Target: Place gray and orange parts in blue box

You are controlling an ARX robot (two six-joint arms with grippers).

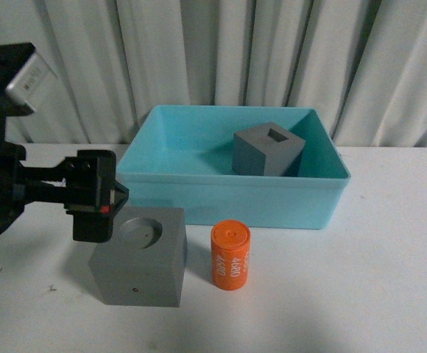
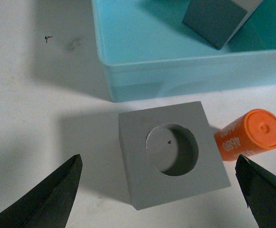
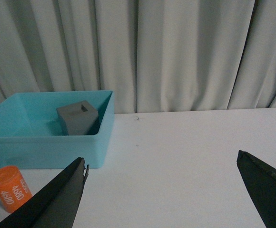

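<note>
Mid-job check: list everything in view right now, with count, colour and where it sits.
Blue box: 1, turquoise, back of table.
Square-recess cube: 1, gray, inside blue box.
Round-recess cube: 1, gray, on table before the box.
Orange cylinder: 1, orange with white print, upright on table, right of round-recess cube.
Table: 1, white.
Curtain: 1, pale, behind.
Left gripper: 1, black, open, above round-recess cube.
Right gripper: 1, black, open, over bare table.

Left claw [image 2: 158, 159] gapes wide, aimed downward; right claw [image 3: 162, 162] gapes just as wide, aimed level.
</note>
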